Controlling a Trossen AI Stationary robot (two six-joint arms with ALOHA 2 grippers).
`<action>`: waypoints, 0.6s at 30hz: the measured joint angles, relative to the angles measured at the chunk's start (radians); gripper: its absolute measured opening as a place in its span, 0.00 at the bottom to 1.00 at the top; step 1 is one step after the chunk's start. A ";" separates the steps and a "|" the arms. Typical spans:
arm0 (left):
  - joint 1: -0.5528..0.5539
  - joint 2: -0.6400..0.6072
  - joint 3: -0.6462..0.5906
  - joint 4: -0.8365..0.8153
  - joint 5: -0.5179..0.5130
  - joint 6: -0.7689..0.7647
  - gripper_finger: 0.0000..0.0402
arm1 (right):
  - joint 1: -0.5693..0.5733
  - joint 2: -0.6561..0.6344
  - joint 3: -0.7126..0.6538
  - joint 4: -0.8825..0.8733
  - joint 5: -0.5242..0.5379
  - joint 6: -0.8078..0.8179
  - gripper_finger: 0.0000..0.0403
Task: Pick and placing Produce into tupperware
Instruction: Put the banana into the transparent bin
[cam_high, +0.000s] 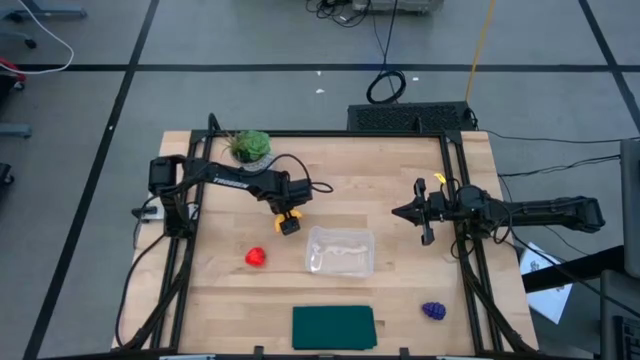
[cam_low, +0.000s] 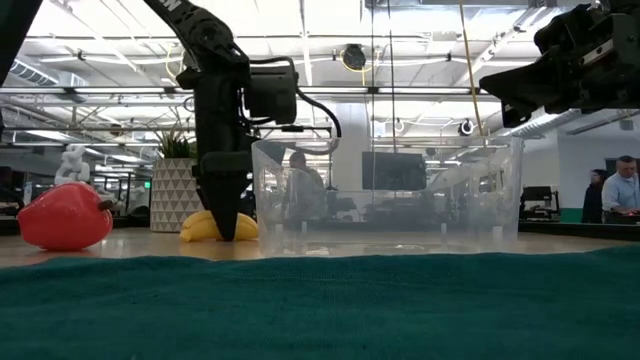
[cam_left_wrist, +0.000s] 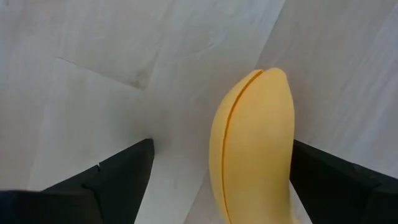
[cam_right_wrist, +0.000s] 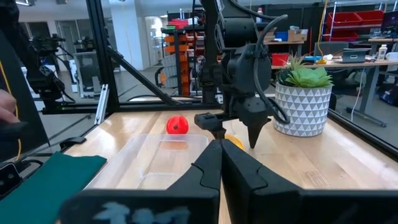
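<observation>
The banana (cam_left_wrist: 252, 149) is straddled by the left gripper (cam_high: 289, 221) — fingers apart; the right gripper (cam_high: 403, 212) is held together above the worktop (cam_high: 400, 170).

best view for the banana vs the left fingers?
Left wrist view: the banana lies between the open left gripper fingers. Low view shows its end behind the gripper; high and right wrist views show only slivers.

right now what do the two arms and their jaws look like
Both arms are dark, nearly black, built of jointed segments. The left arm carries white lettering along its link, and a black cable loops near its wrist. Its gripper has tapered dark fingers. The right arm ends in a dark gripper with a small yellow mark.
</observation>
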 joint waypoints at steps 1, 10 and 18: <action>0.000 0.006 0.001 -0.001 0.000 0.001 0.89 | 0.000 0.001 0.000 0.000 0.000 0.000 0.00; 0.004 0.004 -0.001 0.001 0.001 0.011 0.89 | 0.000 0.004 0.000 0.001 0.000 0.000 0.00; 0.004 0.005 -0.001 0.000 0.000 0.015 0.84 | 0.000 0.004 0.000 0.001 0.000 0.000 0.00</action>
